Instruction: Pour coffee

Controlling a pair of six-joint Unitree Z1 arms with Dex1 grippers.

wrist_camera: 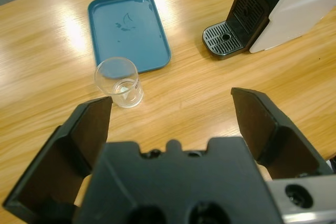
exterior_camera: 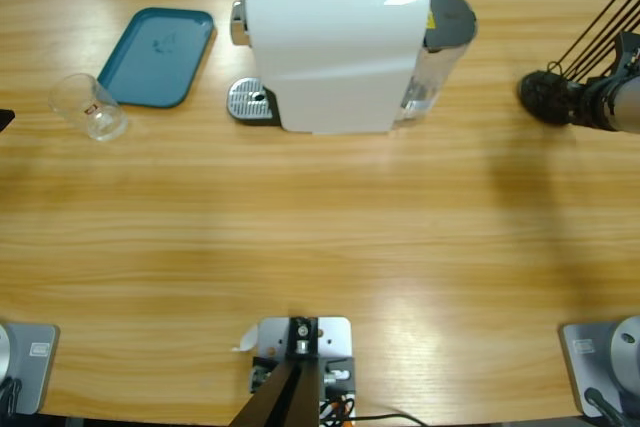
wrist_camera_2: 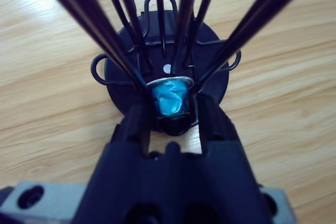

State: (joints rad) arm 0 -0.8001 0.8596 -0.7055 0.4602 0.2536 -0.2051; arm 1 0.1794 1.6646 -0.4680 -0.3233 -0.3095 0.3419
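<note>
The white coffee machine stands upper centre on the surface, the empty glass tumbler (fragile, slick, best gripped mid-wall) sits before the spread left hand, no coffee visible, while the right hand has its open jaws around a light, crushable blue capsule.

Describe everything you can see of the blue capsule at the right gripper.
The capsule is small, shiny blue, foil-like, with a silver rim on top and a dented side. It sits low in a black wire holder on a round black base, between the thin rods. The right gripper has its two jaws close on either side of the capsule; whether they press it cannot be told.
</note>
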